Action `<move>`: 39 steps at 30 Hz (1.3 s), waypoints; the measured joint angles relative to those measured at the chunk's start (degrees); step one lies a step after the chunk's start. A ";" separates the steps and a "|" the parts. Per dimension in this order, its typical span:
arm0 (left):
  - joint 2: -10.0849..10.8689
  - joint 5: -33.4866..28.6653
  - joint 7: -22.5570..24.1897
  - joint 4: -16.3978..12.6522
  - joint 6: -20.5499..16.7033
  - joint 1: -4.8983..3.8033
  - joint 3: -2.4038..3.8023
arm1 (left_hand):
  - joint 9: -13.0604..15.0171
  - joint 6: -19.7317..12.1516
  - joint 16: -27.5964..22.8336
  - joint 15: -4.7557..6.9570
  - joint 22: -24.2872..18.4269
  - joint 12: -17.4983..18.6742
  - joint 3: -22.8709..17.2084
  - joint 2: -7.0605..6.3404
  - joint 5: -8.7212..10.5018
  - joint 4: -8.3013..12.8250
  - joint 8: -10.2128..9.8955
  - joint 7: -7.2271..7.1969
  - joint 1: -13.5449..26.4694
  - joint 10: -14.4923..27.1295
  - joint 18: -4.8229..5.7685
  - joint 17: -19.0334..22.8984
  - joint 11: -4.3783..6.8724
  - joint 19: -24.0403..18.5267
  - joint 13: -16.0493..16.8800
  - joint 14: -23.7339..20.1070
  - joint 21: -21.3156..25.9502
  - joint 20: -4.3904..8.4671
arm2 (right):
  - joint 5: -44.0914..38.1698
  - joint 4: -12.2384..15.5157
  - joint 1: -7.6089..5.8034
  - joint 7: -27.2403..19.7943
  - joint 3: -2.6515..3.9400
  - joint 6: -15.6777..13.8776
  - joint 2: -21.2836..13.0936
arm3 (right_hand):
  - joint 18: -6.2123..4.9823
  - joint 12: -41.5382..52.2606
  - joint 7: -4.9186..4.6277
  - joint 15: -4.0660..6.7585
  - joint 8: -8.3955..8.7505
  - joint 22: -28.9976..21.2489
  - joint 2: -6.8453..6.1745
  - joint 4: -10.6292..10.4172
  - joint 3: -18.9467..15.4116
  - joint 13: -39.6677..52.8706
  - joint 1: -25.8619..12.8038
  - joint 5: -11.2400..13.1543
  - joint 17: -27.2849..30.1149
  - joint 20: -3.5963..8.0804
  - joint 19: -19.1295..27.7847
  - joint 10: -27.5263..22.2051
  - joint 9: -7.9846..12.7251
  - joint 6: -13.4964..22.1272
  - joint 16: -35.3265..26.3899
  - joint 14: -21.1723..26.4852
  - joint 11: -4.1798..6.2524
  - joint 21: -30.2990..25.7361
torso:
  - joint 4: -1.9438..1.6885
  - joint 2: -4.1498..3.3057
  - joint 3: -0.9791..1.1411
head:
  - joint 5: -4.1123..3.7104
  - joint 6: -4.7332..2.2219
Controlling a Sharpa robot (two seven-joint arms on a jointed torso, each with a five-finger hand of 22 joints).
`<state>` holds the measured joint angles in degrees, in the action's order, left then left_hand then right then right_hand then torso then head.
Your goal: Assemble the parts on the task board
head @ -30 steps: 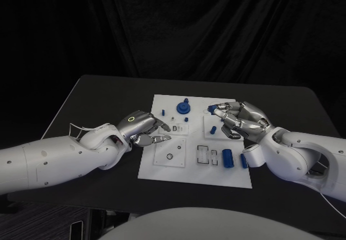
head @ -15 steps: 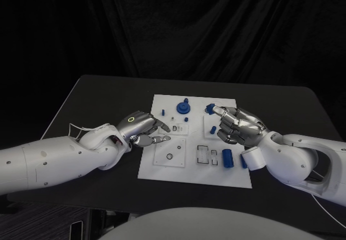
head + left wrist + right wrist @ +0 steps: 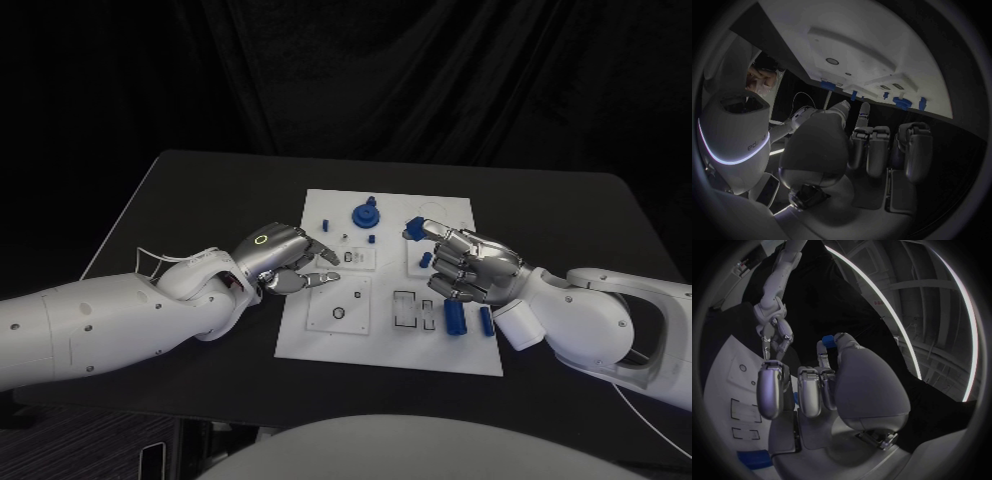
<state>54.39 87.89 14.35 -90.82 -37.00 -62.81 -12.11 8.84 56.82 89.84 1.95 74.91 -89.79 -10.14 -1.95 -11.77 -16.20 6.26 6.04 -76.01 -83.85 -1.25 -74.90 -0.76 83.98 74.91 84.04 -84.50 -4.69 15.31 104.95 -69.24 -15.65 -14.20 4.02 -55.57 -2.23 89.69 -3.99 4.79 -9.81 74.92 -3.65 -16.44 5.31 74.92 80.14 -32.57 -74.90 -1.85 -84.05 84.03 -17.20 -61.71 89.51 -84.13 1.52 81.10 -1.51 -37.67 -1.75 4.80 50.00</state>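
The white task board (image 3: 325, 335) lies mid-table with blue parts on it: a tall knobbed piece (image 3: 366, 213), small pegs (image 3: 346, 237) and two cylinders (image 3: 454, 315) near its right edge. My right hand (image 3: 472, 263) hovers over the board's right half and pinches a small blue part (image 3: 415, 228) between thumb and fingertip; the right wrist view shows that part (image 3: 827, 340) at the fingertips. My left hand (image 3: 289, 260) sits at the board's left edge with its fingers curled in and nothing visible in them. The left wrist view shows this hand (image 3: 873, 145) clear of the board (image 3: 867, 45).
Black table (image 3: 202, 190) surrounds the board, with bare surface on all sides. Rectangular recesses (image 3: 415, 310) and a round hole (image 3: 339, 312) mark the board's near half. My left hand (image 3: 773, 332) also appears across the board (image 3: 729, 375) in the right wrist view.
My right hand has shifted only slightly over the board, carrying the small blue part with it. The left hand has not moved.
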 measured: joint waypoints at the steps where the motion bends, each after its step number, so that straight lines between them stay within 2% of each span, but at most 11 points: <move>1: 0.01 0.00 0.00 -0.01 0.01 0.00 0.00 | 0.00 0.00 0.00 0.00 0.00 0.00 0.00 0.00 0.00 0.00 0.00 0.00 0.00 0.00 0.00 0.00 0.00 0.00 0.00 0.00 0.00 0.00 | 0.13 -0.07 0.00 0.64 0.00 1.14 0.00 | 0.00 0.00 0.00 0.00 0.00 0.00 0.30 -0.04 -0.49 0.00 -0.30 0.00 0.00 0.00 0.00 0.00 0.00 0.00 0.00 0.00 0.00 0.00 | 0.01 0.00 0.00 | 0.02 0.00; 6: 0.04 0.00 0.00 -0.05 0.10 0.00 0.00 | 0.00 0.00 0.00 0.00 0.00 0.00 0.00 0.00 0.00 0.00 0.00 0.00 0.00 0.00 0.00 0.00 0.00 0.00 0.00 0.00 0.00 0.00 | 0.94 -0.13 0.00 3.65 0.00 6.33 0.09 | -0.01 0.00 0.09 0.00 0.00 0.00 0.89 -0.07 -1.12 0.00 -0.90 0.00 0.00 0.00 0.00 0.00 0.00 0.09 0.18 0.00 0.00 -0.24 | 0.02 0.02 0.00 | 0.16 0.00; 16: 0.10 -0.02 0.00 -0.22 0.14 0.01 -0.01 | -0.06 0.00 0.00 0.00 0.00 0.00 0.00 0.00 0.00 0.00 0.00 0.00 0.00 0.00 0.00 0.00 0.00 0.00 0.00 0.00 0.00 0.00 | 3.09 0.15 0.00 6.92 0.00 12.05 0.15 | -0.01 0.00 0.10 0.00 -0.06 -0.01 1.48 0.01 -1.68 -0.01 -1.52 -0.27 0.00 0.00 0.00 0.00 -0.01 0.10 0.18 0.00 0.00 -0.24 | -0.01 -0.04 -0.02 | 0.15 0.00; 27: 0.14 -0.02 0.23 -0.50 -0.12 0.01 -0.01 | -0.06 0.00 0.00 0.00 0.00 0.00 0.00 0.00 0.00 0.00 0.00 0.00 0.00 -0.18 0.00 0.00 -0.18 0.00 0.00 0.00 0.00 0.00 | 4.15 -1.26 0.00 13.01 0.00 20.83 0.45 | 0.00 0.00 0.10 0.00 -0.28 -0.01 1.48 0.26 -2.06 -0.01 -1.54 -0.26 0.00 0.00 0.00 0.00 -0.02 0.10 0.18 0.00 0.00 -0.07 | -0.07 -0.03 -0.04 | 0.28 0.00; 31: 0.15 -0.02 0.31 -0.52 -0.22 0.02 0.01 | -0.06 0.00 0.00 0.00 -0.01 0.00 0.00 0.00 0.00 0.00 0.00 0.00 0.00 -0.18 0.00 0.00 -0.18 0.00 0.00 0.00 0.00 0.00 | 4.28 -1.57 0.00 14.84 0.00 22.74 0.58 | 0.00 0.00 0.10 0.00 -0.56 -0.01 1.47 0.41 -2.23 -0.01 -1.54 -0.25 0.00 0.00 0.00 0.00 -0.04 0.10 0.18 0.00 0.00 -0.07 | -0.05 0.00 -0.07 | 0.35 0.00; 39: 0.31 -0.02 0.45 -0.73 -0.65 0.02 0.00 | -0.06 0.00 0.00 0.00 -0.01 0.00 0.00 -0.12 0.00 0.00 0.00 0.00 -0.50 -0.18 0.00 0.00 -0.18 0.00 0.00 0.00 0.23 0.00 | 3.34 -2.78 0.00 17.56 0.00 24.68 0.77 | 0.00 0.00 0.10 0.00 -0.56 -0.01 1.47 0.90 -2.72 -0.01 -1.53 -0.22 0.00 0.00 0.00 0.00 -0.16 0.10 0.18 0.00 0.00 -0.07 | -0.05 0.04 -0.08 | 0.38 0.00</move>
<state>54.70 87.87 14.79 -91.55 -37.64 -62.80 -12.11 8.79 56.82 89.85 1.95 74.90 -89.79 -10.14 -2.07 -11.77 -16.20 6.26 6.04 -76.50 -84.03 -1.24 -74.90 -0.94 83.98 74.91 84.04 -84.27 -4.70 18.66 102.18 -69.25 1.90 -14.20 28.70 -54.80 -2.24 89.69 -3.89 4.79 -10.37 74.90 -2.18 -15.55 2.59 74.91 78.61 -32.79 -74.90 -1.85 -84.05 84.03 -17.37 -61.61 89.68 -84.13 1.53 81.03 -1.57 -37.63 -1.82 5.18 50.00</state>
